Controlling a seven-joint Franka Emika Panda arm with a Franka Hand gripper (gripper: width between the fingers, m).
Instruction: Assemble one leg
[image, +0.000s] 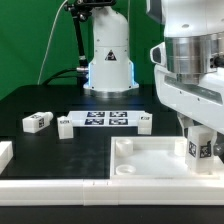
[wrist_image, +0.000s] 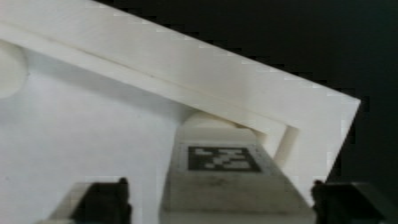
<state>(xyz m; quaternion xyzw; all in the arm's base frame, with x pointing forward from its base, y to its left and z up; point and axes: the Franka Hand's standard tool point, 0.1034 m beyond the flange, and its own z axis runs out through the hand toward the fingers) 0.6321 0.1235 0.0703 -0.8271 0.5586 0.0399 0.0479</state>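
Observation:
A leg (image: 200, 148), a small white block with a black-and-white tag, stands upright in the near right corner of the large white tray-like piece (image: 150, 165) on the exterior view's right. My gripper (image: 200, 134) hangs straight over it. In the wrist view the leg (wrist_image: 222, 160) sits against the tray's corner wall (wrist_image: 196, 75). My gripper (wrist_image: 217, 205) straddles it with its fingers (wrist_image: 100, 200) on either side. One finger stands clearly apart from the leg, the other is very close. The gripper looks open.
Three more legs lie on the black table: two (image: 37, 121) (image: 66, 126) at the exterior view's left of the marker board (image: 105, 119), one (image: 145, 122) at its right. A white part (image: 5, 152) sits at the left edge. A white rail (image: 60, 190) runs along the front.

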